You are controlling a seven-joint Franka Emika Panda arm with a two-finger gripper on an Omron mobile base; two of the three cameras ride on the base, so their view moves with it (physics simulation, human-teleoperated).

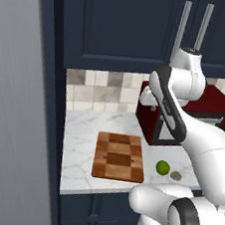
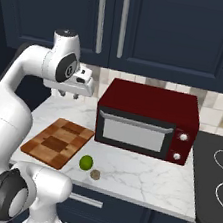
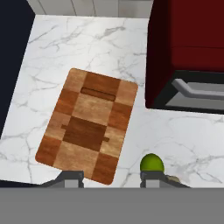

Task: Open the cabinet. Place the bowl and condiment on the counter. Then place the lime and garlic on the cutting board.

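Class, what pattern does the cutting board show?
The cutting board is a checker of light and dark brown wooden blocks, clearest in the hand view.

Lighting's flat and even, typical render look, no obvious light source. The marble surface (image 2: 139, 176) is bright, the navy cabinet (image 2: 162, 25) stays pretty dark. Only faint soft shadows under the microwave (image 2: 148, 119). No glare, everything a bit soft and low-res.

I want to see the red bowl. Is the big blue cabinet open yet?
Shut. The cabinet doors lie flat and flush, and their silver handles stand side by side with nothing inside showing.
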